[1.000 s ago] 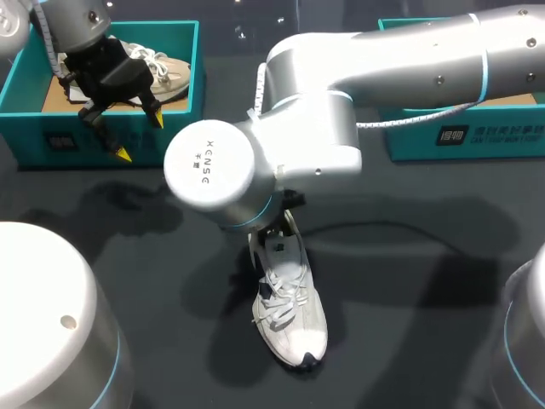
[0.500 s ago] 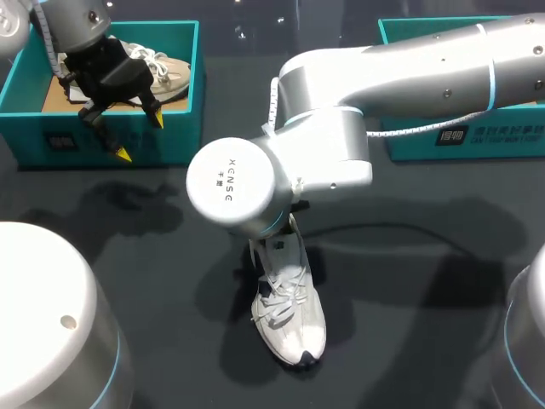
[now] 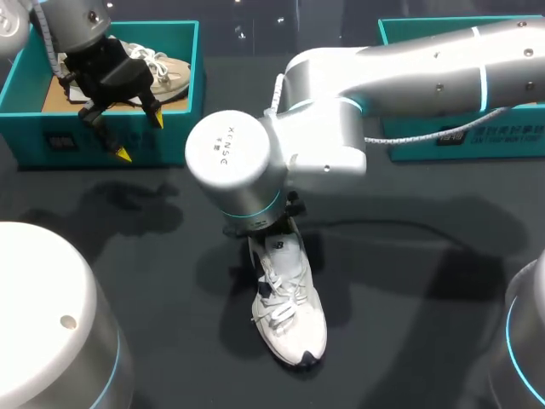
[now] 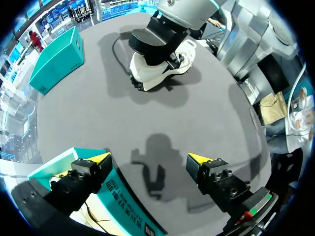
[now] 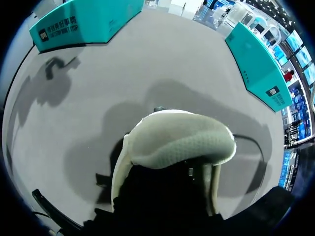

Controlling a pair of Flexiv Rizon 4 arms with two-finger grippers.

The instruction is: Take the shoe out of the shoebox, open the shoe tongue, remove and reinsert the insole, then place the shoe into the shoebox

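One small turn: the right arm [image 3: 341,128] resettles over the shoe [image 3: 294,319].
Its wrist has swung above the heel while the shoe stayed mid-desk; whether it grips cannot be told. By the far-left shoebox [image 3: 183,94] the left fingers [image 4: 101,158] hang spread. Tongue work looks next.

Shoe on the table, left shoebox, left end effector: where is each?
Shoe [image 3: 279,308], head view, on its laces.
Left shoebox [image 3: 176,136], head view, on its front wall.
Left end effector [image 4: 148,158], left wrist view, midway between its yellow tips.
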